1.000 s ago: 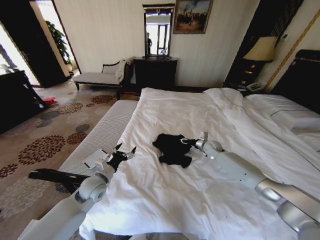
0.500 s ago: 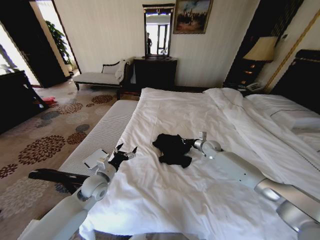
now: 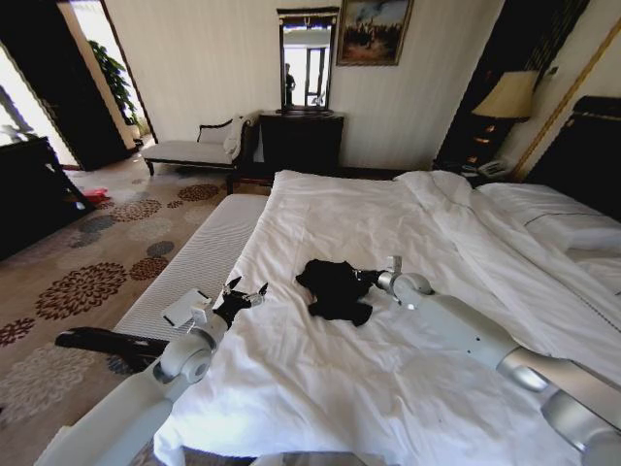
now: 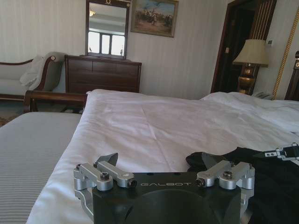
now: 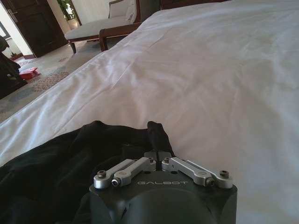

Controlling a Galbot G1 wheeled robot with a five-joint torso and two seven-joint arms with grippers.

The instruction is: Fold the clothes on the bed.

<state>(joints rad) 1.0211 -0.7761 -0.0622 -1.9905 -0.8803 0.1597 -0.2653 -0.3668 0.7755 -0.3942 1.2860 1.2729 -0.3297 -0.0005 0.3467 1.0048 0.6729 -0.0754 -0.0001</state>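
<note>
Head view. The black T-shirt lay crumpled in a small heap on the white duvet of the bed, toward the bed's left side and about midway along it. The right gripper reached in from the right and met the shirt's right edge; its fingers sat against the cloth, though from here their closure could not be judged. The left gripper hung over the bed's left edge, well apart from the shirt, its two fingers spread wide with nothing between them. A grey striped bench stood just beside the bed on the left. Beyond lay a patterned carpet, a dark dresser under a mirror, and a lamp at the right.

Left wrist view. The left gripper pointed across the duvet, fingers apart and empty. The shirt lay near it on one side, and the right gripper's tips showed at the shirt's far edge.

Right wrist view. The right gripper had its fingers drawn together, pinching a raised fold of the shirt. The rest of the cloth spread dark and rumpled beside it, white bedding beyond.
</note>
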